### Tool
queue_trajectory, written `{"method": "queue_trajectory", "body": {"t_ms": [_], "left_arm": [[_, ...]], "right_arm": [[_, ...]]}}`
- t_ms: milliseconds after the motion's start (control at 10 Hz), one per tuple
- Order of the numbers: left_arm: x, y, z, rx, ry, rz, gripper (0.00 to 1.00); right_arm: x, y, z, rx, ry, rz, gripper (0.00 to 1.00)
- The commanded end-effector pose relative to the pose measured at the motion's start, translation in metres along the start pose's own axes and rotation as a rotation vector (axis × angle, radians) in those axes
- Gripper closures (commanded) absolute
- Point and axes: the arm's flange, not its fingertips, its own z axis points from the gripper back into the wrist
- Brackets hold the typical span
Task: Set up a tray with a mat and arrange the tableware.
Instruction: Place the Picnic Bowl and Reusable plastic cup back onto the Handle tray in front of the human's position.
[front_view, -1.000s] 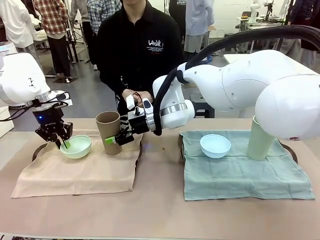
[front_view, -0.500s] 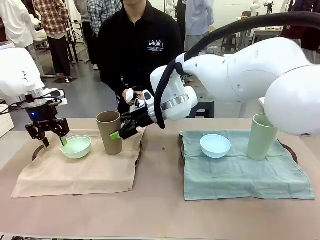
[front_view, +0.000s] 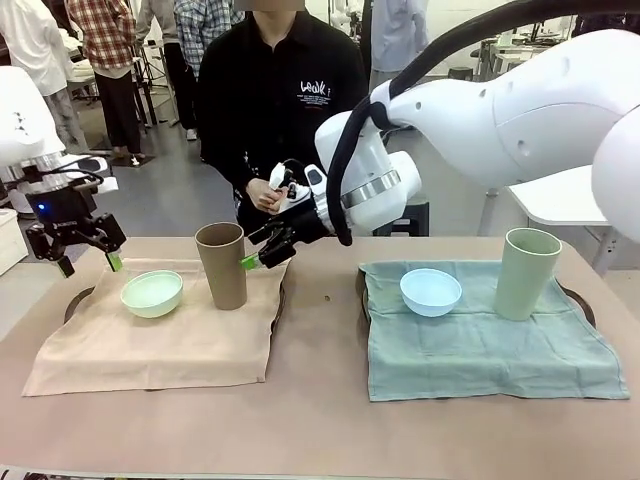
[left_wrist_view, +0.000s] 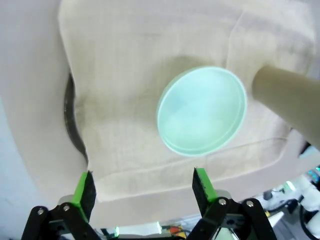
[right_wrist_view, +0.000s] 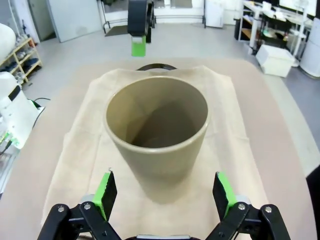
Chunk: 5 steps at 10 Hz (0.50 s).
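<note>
A mint green bowl (front_view: 152, 293) and a tan tumbler (front_view: 222, 265) stand on the beige mat (front_view: 160, 340), which lies over a dark tray (front_view: 74, 303). My left gripper (front_view: 88, 264) hangs open above and to the left of the bowl, holding nothing. From its wrist I look down on the bowl (left_wrist_view: 202, 110) between open fingers (left_wrist_view: 142, 190). My right gripper (front_view: 262, 250) is open just right of the tumbler and apart from it. Its wrist view has the tumbler (right_wrist_view: 157, 130) upright ahead of its open fingers (right_wrist_view: 162, 192). A light blue bowl (front_view: 431, 291) and a pale green tumbler (front_view: 526, 273) stand on the green mat (front_view: 480, 345).
A person in black (front_view: 280, 100) stands at the far side with hands held together behind my right gripper. The green mat's tray rim (front_view: 577, 297) peeks out at the right. Bare table (front_view: 320, 330) runs between the mats and along the front edge.
My left gripper let go of the mint bowl, opened, and rose up and to the left. My right gripper drew back up and to the right from the tan tumbler.
</note>
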Motion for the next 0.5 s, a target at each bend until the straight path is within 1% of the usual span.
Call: {"method": "queue_trajectory", "body": {"t_ms": [0,200,300,400], "left_arm": [[-0.010,-0.002,0.031,0.008,-0.006,-0.044,0.00],[-0.025,-0.032,0.074,0.049,-0.033,-0.118,0.00],[-0.032,-0.049,0.092,0.073,-0.060,-0.154,0.00],[-0.034,-0.064,0.104,0.095,-0.069,-0.184,0.00]], "right_arm": [[0.004,0.024,0.024,-0.043,0.053,-0.057,0.00],[0.035,0.044,0.058,-0.093,0.150,-0.191,0.00],[0.056,0.056,0.075,-0.118,0.192,-0.291,0.00],[0.077,0.069,0.095,-0.161,0.276,-0.371,0.00]]}}
